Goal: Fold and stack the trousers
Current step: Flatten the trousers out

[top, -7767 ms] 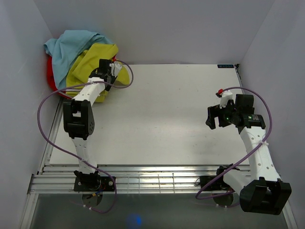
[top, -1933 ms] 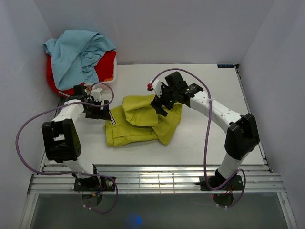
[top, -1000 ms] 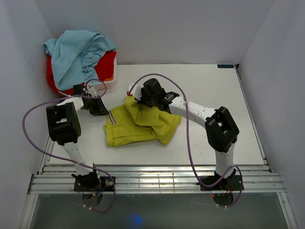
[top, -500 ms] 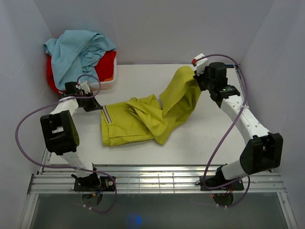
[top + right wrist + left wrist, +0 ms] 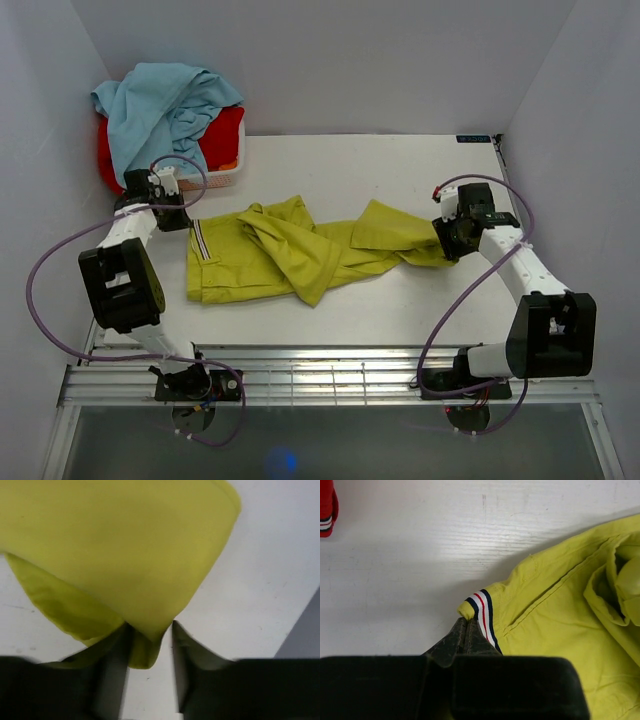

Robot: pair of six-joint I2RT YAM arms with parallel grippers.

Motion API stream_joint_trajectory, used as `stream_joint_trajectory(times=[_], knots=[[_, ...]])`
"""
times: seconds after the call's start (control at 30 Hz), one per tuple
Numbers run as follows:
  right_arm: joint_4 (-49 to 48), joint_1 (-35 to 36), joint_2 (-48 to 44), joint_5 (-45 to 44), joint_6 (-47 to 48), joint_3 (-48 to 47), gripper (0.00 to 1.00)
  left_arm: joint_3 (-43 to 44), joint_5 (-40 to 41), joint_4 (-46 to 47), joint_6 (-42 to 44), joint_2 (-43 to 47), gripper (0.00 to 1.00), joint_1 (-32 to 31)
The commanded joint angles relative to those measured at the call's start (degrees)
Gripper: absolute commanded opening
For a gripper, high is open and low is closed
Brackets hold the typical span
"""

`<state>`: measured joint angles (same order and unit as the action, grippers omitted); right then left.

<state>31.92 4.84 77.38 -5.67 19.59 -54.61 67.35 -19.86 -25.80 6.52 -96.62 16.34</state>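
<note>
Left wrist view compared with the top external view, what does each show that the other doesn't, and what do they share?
The left wrist view shows up close the left claw pinched shut on the waistband corner of the trousers. Only the top external view shows the right claw letting go of a leg end, and the light blue garment. Both show the striped label, the yellow-green cloth and the white table.

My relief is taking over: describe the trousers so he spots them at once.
Start at the white table. The trousers lie stretched across its middle, yellow-green with a striped label at the waistband. The light blue garment and red garment are heaped at the far left corner instead.
</note>
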Motion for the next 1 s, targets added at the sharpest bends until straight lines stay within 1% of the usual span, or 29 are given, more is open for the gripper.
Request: stream_joint_trajectory(times=[0.0, 0.03, 0.1, 0.13, 0.2, 0.23, 0.27, 0.33, 0.37, 0.4, 0.43, 0.47, 0.5, 0.53, 0.57, 0.6, 0.67, 0.73, 0.83, 0.87, 0.97], knots=[[7.62, -0.18, -0.13, 6.7, 1.93, -4.79, 0.55, 1.55, 0.08, -1.62, 1.74, -0.76, 0.0, 0.19], [8.5, -0.18, -0.82, 12.38, 2.55, -6.2, 0.61, 1.73, -0.01, -1.71, 1.39, -1.11, 0.0, 0.27], [10.61, -0.18, -1.36, 19.17, 2.82, -10.76, 0.71, 2.17, -0.44, -1.71, 1.65, -1.99, 0.0, 0.19], [11.4, -0.1, -1.53, 26.52, 2.21, -12.26, 0.75, 2.34, -0.36, -1.71, 1.65, -2.08, 0.0, 0.19], [11.06, 0.43, -1.45, 32.54, 0.37, -14.82, 0.8, 2.61, -0.62, -1.79, 1.91, -2.34, 0.0, 0.19], [10.27, 0.69, -1.36, 38.13, -0.69, -15.0, 0.8, 2.78, -0.45, -1.88, 2.17, -2.52, 0.0, 0.19], [9.13, 1.48, -1.36, 40.8, -3.22, -14.83, 0.8, 2.96, -0.45, -2.14, 2.35, -2.52, 0.0, 0.19], [2.47, 2.97, -1.45, 47.73, -6.83, -11.41, 0.79, 2.87, -0.45, -2.23, 2.62, -2.78, 0.0, 0.19], [-0.86, 4.98, -1.45, 49.25, -12.07, -9.48, 0.79, 2.87, -0.53, -2.23, 2.7, -2.7, 0.0, 0.19], [-7.77, 6.31, -1.1, 50.48, -14.99, -5.81, 0.78, 2.87, -0.79, -2.15, 2.62, -2.87, 0.0, 0.19], [-11.23, 7.71, -0.05, 51.63, -17.9, -4.21, 0.77, 2.87, -0.88, -2.15, 2.62, -2.96, 0.0, 0.19], [-14.31, 10.69, 0.83, 52.07, -20.19, -2.8, 0.77, 2.87, -0.89, -2.15, 2.36, -2.96, 0.0, 0.19], [-17.13, 12.37, 1.8, 52.17, -24.56, -1.83, 0.77, 2.87, -0.97, -2.23, 2.27, -2.96, 0.0, 0.19], [-21.51, 13.78, 4.15, 51.73, -26.08, -0.6, 0.77, 2.87, -0.89, -2.32, 2.26, -3.05, 0.0, 0.19], [-23.55, 16.49, 5.48, 51.73, -27.23, -0.24, 0.77, 2.87, -0.97, -2.41, 2.26, -3.05, 0.0, 0.27], [-27.66, 17.73, 8.11, 50.94, -29.76, 0.37, 0.8, 2.79, -0.8, -2.5, 2.26, -2.96, 0.0, 0.19], [-31.2, 20.28, 10.67, 49.8, -32.59, 1.08, 0.81, 2.7, -0.71, -2.5, 2.26, -2.96, 0.0, 0.27], [-36.38, 21.43, 14.44, 47.79, -35.31, 1.7, 0.83, 2.52, -0.88, -2.5, 1.91, -2.96, 0.0, 0.19], [-39.21, 22.58, 18.31, 47.42, -37.51, 2.14, 0.83, 2.43, -1.41, -2.41, 1.3, -3.14, 0.0, 0.19], [-42.7, 22.67, 18.85, 47.68, -38.31, 3.44, 0.83, 2.43, -1.76, -2.41, 1.21, -3.22, 0.0, 0.19], [-47.29, 22.76, 20.87, 47.33, -40.68, 4.51, 0.83, 2.61, -1.94, -2.41, 0.86, -3.49, 0.0, 0.19]])
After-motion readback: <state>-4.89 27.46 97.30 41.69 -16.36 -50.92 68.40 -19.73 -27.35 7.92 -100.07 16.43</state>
